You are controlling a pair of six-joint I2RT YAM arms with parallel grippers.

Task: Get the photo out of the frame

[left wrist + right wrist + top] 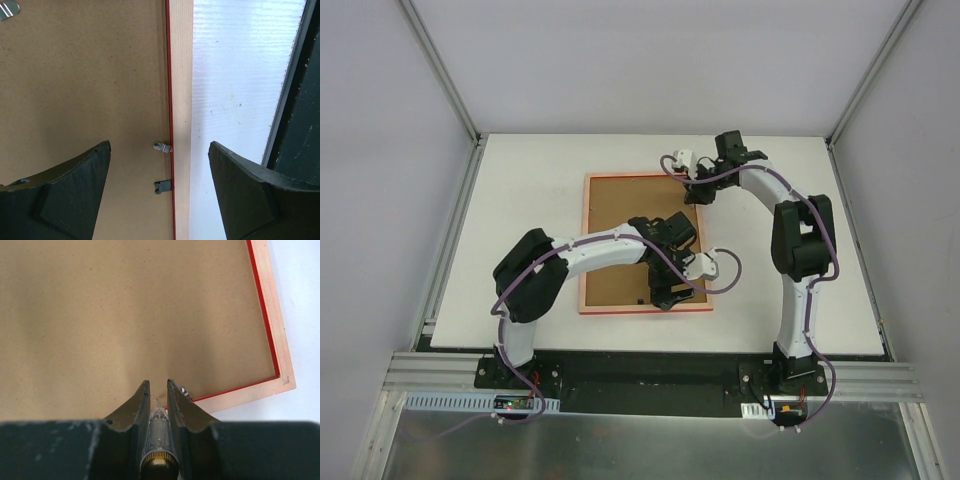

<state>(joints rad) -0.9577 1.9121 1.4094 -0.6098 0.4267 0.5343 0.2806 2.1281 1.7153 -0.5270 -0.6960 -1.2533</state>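
Right gripper (158, 385) farthest, pinching pen-like tool (159, 437) aimed at corner tab (184, 391); left gripper (160, 147) spread astride frame (182, 100) rim, I judge to steady it. Frame face-down mid-table, backing (620, 200) up, tabs reachable.

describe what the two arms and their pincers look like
The left arm and right arm have white links, black joint housings and purple cables looped along them. The left pincer and right pincer have dark, tapered fingers.
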